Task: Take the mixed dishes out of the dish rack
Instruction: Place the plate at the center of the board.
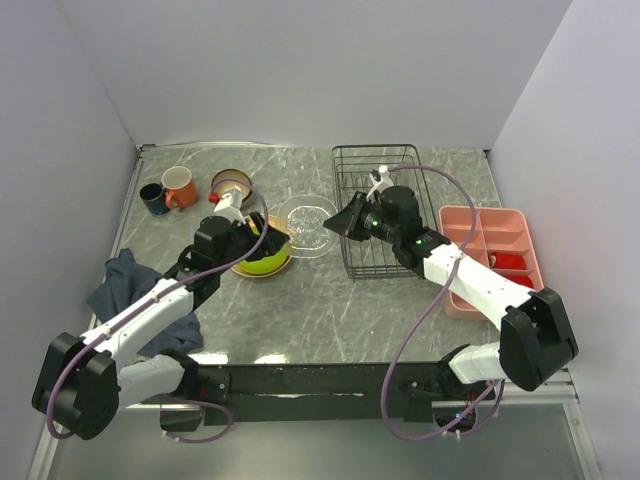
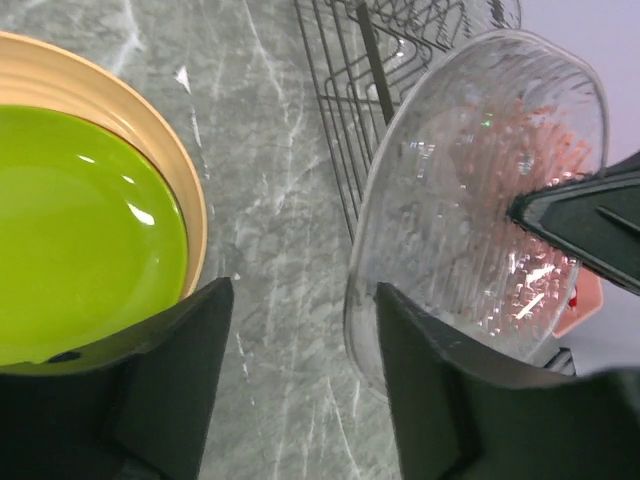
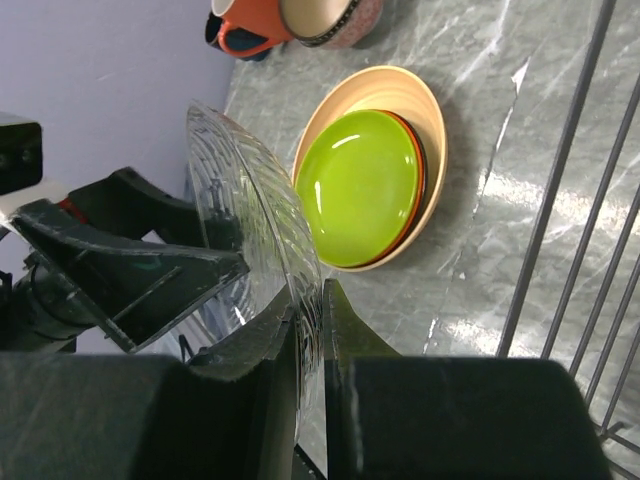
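A clear ribbed glass plate (image 1: 305, 225) hangs on edge above the table between the dish rack (image 1: 385, 160) and a stack of plates (image 1: 265, 262). My right gripper (image 3: 310, 310) is shut on the glass plate's (image 3: 250, 200) rim. My left gripper (image 2: 305, 340) stands open at the opposite rim of the plate (image 2: 470, 180). That rim lies just inside its right finger (image 2: 440, 390), with bare table showing in the gap. The stack is a green plate (image 2: 70, 230) on an orange-red one in a tan plate (image 2: 150, 130).
An orange mug (image 1: 180, 187), a dark-blue cup (image 1: 152, 197) and a speckled bowl (image 1: 232, 183) stand at the back left. A pink divided tray (image 1: 495, 250) with red items lies right of the rack. A blue-grey cloth (image 1: 125, 280) sits under the left arm.
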Motion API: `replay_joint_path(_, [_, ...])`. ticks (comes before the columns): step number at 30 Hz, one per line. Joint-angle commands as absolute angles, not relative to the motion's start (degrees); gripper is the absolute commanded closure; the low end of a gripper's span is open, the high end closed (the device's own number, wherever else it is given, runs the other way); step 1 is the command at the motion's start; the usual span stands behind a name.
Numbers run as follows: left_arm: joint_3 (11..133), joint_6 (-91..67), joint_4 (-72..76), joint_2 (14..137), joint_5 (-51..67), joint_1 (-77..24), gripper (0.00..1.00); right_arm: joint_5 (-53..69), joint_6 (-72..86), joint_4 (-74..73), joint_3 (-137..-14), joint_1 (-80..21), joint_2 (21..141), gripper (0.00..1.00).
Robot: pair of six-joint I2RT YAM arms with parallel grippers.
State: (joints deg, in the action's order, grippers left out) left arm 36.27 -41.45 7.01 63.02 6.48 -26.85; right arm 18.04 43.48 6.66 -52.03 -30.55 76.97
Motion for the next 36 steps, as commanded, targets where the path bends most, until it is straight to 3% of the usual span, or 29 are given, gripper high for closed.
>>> replay_joint_path(1, [34.28, -44.64, 12.48, 63.46, 8.08, -27.25, 0.45, 20.21, 45.70, 11.95, -51.42, -30.24, 74.53, 0.93])
replay_joint_path(2, [34.19, -44.91, 12.92, 63.37, 8.17, -27.25, 0.54, 20.04, 45.62, 12.04, -51.50, -30.32, 74.62, 0.91])
replay_joint_path(3, [34.10, -45.35, 13.18, 63.20, 8.00, -27.16, 0.75, 19.87, 45.62, 11.95, -51.50, -30.24, 74.53, 0.91])
replay_joint_path(6, [34.01, -45.44, 13.27, 62.84, 7.65, -27.25, 0.93, 19.69, 45.35, 12.13, -51.33, -30.24, 74.44, 0.87])
replay_joint_path(8, [34.01, -45.53, 13.18, 62.58, 7.38, -27.16, 0.99, 19.60, 45.44, 12.22, -51.15, -30.32, 74.44, 0.82])
replay_joint_path(13, [33.05, -46.06, 12.48, 61.26, 4.93, -27.25, 0.99, 18.55, 44.92, 11.52, -50.98, -30.23, 74.18, 0.63])
replay_joint_path(14, [33.05, -45.79, 11.78, 61.00, 4.23, -27.16, 0.99, 18.02, 44.65, 10.90, -50.98, -30.23, 73.92, 0.50])
replay_joint_path(17, [33.05, -44.31, 9.24, 59.94, 1.76, -26.98, 0.99, 15.83, 42.90, 9.06, -50.98, -30.23, 72.87, 0.29])
replay_joint_path(23, [32.35, -42.45, 5.89, 58.10, 0.18, -22.95, 0.99, 8.81, 37.62, 3.01, -52.29, -30.32, 70.32, 0.01])
replay_joint_path(30, [31.55, -42.19, 1.85, 60.28, 0.53, -13.37, 0.99, -4.35, 31.47, -5.26, -54.22, -30.32, 67.15, 0.00])
replay_joint_path(36, [33.22, -41.66, 0.18, 66.44, 0.70, -11.52, 0.99, -14.76, 25.67, -10.81, -56.25, -30.06, 65.13, 0.00])
